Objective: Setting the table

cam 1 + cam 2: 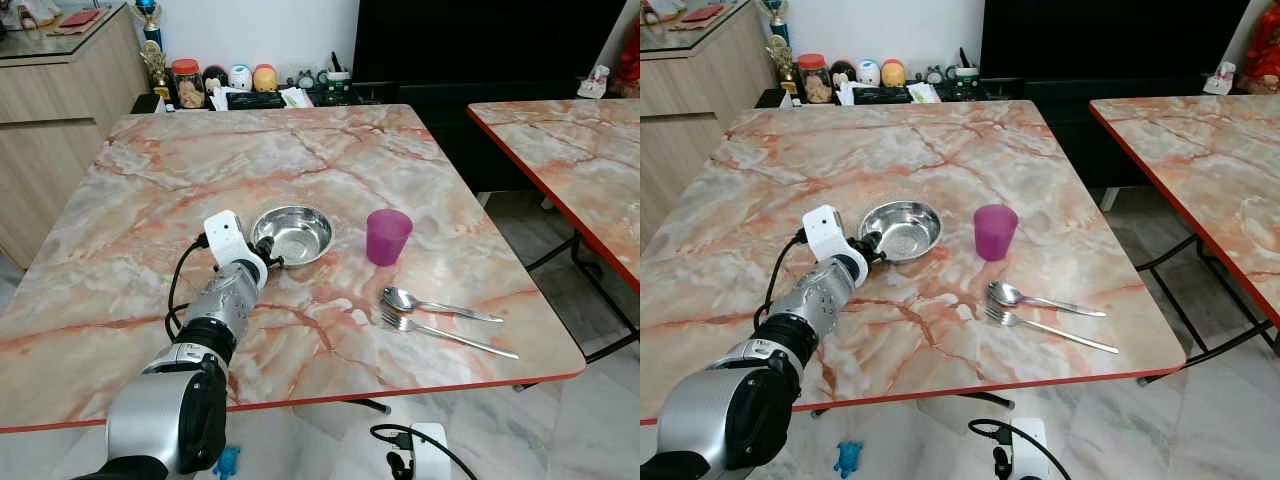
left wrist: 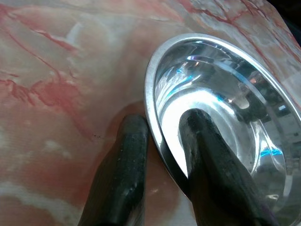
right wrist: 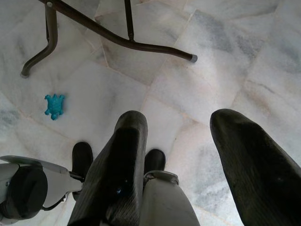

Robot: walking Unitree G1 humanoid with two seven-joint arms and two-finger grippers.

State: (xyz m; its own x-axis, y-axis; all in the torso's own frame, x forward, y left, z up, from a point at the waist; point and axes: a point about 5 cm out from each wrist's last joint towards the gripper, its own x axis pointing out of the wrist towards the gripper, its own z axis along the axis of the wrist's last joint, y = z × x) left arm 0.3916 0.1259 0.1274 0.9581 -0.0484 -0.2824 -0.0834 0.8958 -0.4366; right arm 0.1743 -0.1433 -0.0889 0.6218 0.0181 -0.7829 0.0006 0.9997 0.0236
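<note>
- Marble-patterned table point(image 1: 330, 150) with a red edge sits before the robot; a second table point(image 1: 580, 150) of the same kind stands to the right, and a shelf of jars and trinkets point(image 1: 240, 85) lies at the far side, well beyond the left gripper.
- Left gripper point(image 2: 162, 141) is stretched over the table and pinches the near rim of the bowl point(image 1: 292, 234): one finger point(image 2: 207, 160) lies inside the bowl, the other outside against the tabletop, with the rim between them.
- Bowl is steel, upright, resting on the table; nothing shows in the part of it that can be seen.
- Purple cup point(image 1: 387, 236) stands just right of the bowl, apart from the gripper.
- Spoon point(image 1: 440, 305) and fork point(image 1: 450, 335) lie side by side nearer the robot and to the right of the gripper.
- Step in hand, as I judge it: placing the bowl for the setting.
- Next move probably calls for sliding or lifting the bowl level, clear of the cup.
- Right gripper point(image 3: 188, 155) hangs idle below table height, fingers spread, over floor tiles.
- The bowl is not lifted off the table at all.
</note>
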